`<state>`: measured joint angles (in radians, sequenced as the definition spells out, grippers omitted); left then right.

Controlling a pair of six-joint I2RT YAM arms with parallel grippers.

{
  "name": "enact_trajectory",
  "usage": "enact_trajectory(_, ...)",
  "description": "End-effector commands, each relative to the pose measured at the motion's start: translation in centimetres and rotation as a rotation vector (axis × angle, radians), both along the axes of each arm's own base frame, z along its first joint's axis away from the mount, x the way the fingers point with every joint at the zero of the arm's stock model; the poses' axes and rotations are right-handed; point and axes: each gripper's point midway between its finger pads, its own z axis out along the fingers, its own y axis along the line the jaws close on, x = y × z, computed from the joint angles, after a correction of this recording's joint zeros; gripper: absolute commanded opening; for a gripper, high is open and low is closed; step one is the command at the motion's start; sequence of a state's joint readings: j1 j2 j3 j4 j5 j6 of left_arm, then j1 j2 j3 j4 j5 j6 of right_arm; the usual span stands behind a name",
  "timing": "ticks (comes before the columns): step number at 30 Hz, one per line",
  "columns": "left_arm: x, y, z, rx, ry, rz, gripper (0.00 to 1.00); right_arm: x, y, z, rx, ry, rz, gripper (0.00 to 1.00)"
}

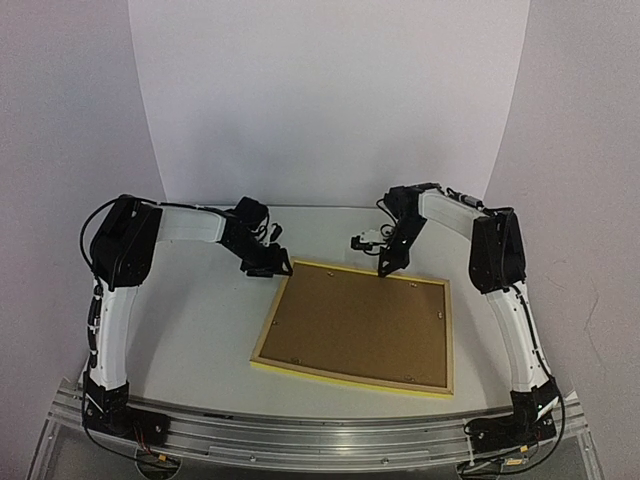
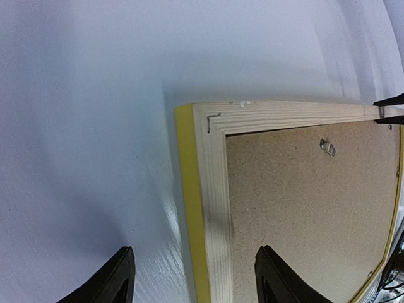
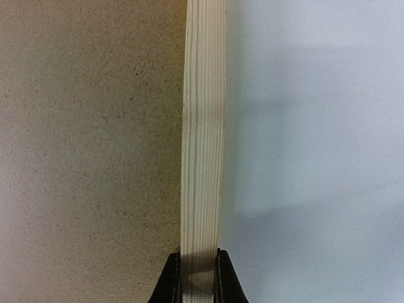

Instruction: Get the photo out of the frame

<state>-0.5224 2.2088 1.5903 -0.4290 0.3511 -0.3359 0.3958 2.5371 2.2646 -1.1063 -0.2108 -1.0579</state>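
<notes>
Right hand (image 1: 388, 264) comes down from the far right and is pinched shut on the far rail of the frame (image 1: 352, 378). In the right wrist view both dark fingertips (image 3: 170, 281) press the two sides of the pale wood strip, with brown board to the left of the strip and white surface to the right. Left hand (image 1: 268, 266) sits at the frame's far left corner with its jaws partly spread. In the left wrist view its fingers (image 2: 120, 281) straddle the left rail, one over bare tabletop (image 1: 200, 330) and the other over the backing board (image 1: 360, 325). Neither finger is seen touching the wood. The frame lies flat, face down, at the middle of the tabletop, slightly right of centre and turned a little askew. Its pale wood back is up, and a thin yellow edge shows along the left and near sides. The speckled brown backing board fills the opening. A small metal hanger clip (image 2: 327, 147) sits on the board near the far rail, and a staple (image 2: 213, 121) marks the far left corner joint. A white backdrop (image 1: 330, 100) rises behind the tabletop.
</notes>
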Motion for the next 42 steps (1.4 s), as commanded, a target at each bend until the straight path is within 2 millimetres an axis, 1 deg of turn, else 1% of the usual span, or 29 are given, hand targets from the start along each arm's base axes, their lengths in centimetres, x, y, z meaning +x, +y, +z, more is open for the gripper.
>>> enact_trajectory(1, -0.9, -0.7, -1.1, -0.006, 0.068, -0.008, 0.54, 1.8, 0.5, -2.4, -0.014, -0.081, 0.154, 0.02)
enact_trajectory(4, -1.4, -0.9, -1.8, 0.060, 0.064, 0.016, 0.42, 2.2, 1.3, -1.3, 0.028, -0.104, 0.152, 0.04)
enact_trajectory(6, -1.6, -0.6, -2.4, 0.128, 0.063, 0.051, 0.30, 2.8, 1.7, -0.3, 0.050, -0.124, 0.122, 0.08)
enact_trajectory(8, -2.0, 0.1, -3.0, 0.182, 0.077, 0.092, 0.19, 3.8, 1.8, 0.9, 0.056, -0.160, 0.068, 0.14)
enact_trajectory(9, -2.3, 0.5, -3.2, 0.198, 0.090, 0.114, 0.13, 4.3, 1.7, 1.7, 0.050, -0.183, 0.044, 0.21)
enact_trajectory(10, -2.6, 1.0, -3.4, 0.210, 0.103, 0.137, 0.08, 4.8, 1.6, 2.7, 0.041, -0.213, 0.018, 0.33)
enact_trajectory(11, -2.9, 1.5, -3.6, 0.222, 0.112, 0.161, 0.05, 5.6, 1.4, 3.8, 0.034, -0.252, -0.018, 0.49)
enact_trajectory(12, -3.3, 2.0, -3.7, 0.233, 0.122, 0.186, 0.01, 6.5, 1.2, 5.1, 0.028, -0.301, -0.064, 0.56)
enact_trajectory(14, -4.2, 2.7, -3.9, 0.239, 0.142, 0.221, 0.00, 8.6, 1.1, 8.9, 0.051, -0.433, -0.179, 0.64)
enact_trajectory(15, -4.6, 3.0, -3.8, 0.237, 0.148, 0.232, 0.00, 9.2, 1.3, 10.7, 0.083, -0.491, -0.232, 0.70)
enact_trajectory(16, -4.9, 3.2, -3.6, 0.235, 0.147, 0.249, 0.00, 9.6, 1.7, 12.5, 0.123, -0.539, -0.284, 0.82)
enact_trajectory(17, -5.5, 3.6, -3.6, 0.235, 0.155, 0.269, 0.00, 9.7, 1.7, 15.6, 0.165, -0.602, -0.343, 0.93)
enact_trajectory(18, -5.8, 3.8, -3.5, 0.227, 0.158, 0.283, 0.00, 9.5, 2.2, 18.2, 0.237, -0.641, -0.407, 0.94)
enact_trajectory(19, -6.2, 3.9, -3.3, 0.216, 0.161, 0.293, 0.00, 9.1, 2.6, 20.9, 0.324, -0.669, -0.472, 0.95)
enact_trajectory(20, -6.6, 3.7, -3.1, 0.200, 0.160, 0.292, 0.00, 8.3, 3.2, 23.6, 0.455, -0.657, -0.555, 0.96)
enact_trajectory(21, -6.9, 3.7, -3.0, 0.190, 0.156, 0.293, 0.00, 7.3, 3.8, 25.2, 0.590, -0.598, -0.641, 0.96)
enact_trajectory(22, -7.3, 3.6, -2.8, 0.181, 0.152, 0.295, 0.00, 6.0, 4.1, 26.3, 0.709, -0.521, -0.717, 0.96)
enact_trajectory(23, -7.5, 3.5, -2.7, 0.172, 0.147, 0.295, 0.00, 5.0, 4.6, 27.3, 0.805, -0.450, -0.758, 0.97)
enact_trajectory(24, -8.1, 3.6, -2.8, 0.174, 0.154, 0.305, 0.00, 3.5, 5.4, 28.3, 0.913, -0.335, -0.788, 0.97)
enact_trajectory(25, -8.4, 3.6, -2.8, 0.174, 0.158, 0.312, 0.00, 2.3, 6.4, 28.4, 0.979, -0.222, -0.794, 0.97)
enact_trajectory(26, -8.8, 3.7, -2.9, 0.173, 0.163, 0.319, 0.00, 0.8, 7.8, 28.3, 1.009, -0.135, -0.759, 0.98)
enact_trajectory(27, -9.2, 3.7, -3.0, 0.172, 0.171, 0.330, 0.00, -1.0, 9.7, 27.4, 0.997, -0.098, -0.710, 0.98)
enact_trajectory(28, -9.6, 3.6, -3.1, 0.163, 0.176, 0.333, 0.00, -3.3, 12.2, 25.9, 0.954, -0.106, -0.632, 0.98)
enact_trajectory(29, -9.9, 3.7, -3.2, 0.155, 0.184, 0.343, 0.00, -5.5, 14.3, 24.4, 0.909, -0.134, -0.562, 0.98)
enact_trajectory(32, -10.4, 3.9, -3.1, 0.131, 0.192, 0.372, 0.00, -10.8, 19.3, 19.5, 0.776, -0.213, -0.386, 0.98)
enact_trajectory(37, -11.1, 4.3, -2.6, 0.087, 0.193, 0.406, 0.00, -16.8, 23.4, 11.7, 0.601, -0.248, -0.218, 0.93)
enact_trajectory(39, -11.3, 4.3, -2.4, 0.080, 0.191, 0.410, 0.00, -19.1, 24.8, 9.4, 0.543, -0.285, -0.123, 0.93)
enact_trajectory(40, -11.4, 4.3, -2.3, 0.078, 0.189, 0.411, 0.00, -20.3, 25.3, 8.7, 0.526, -0.293, -0.081, 0.93)
enact_trajectory(42, -11.5, 4.6, -2.4, 0.080, 0.189, 0.416, 0.00, -21.3, 25.7, 6.9, 0.496, -0.284, -0.050, 0.92)
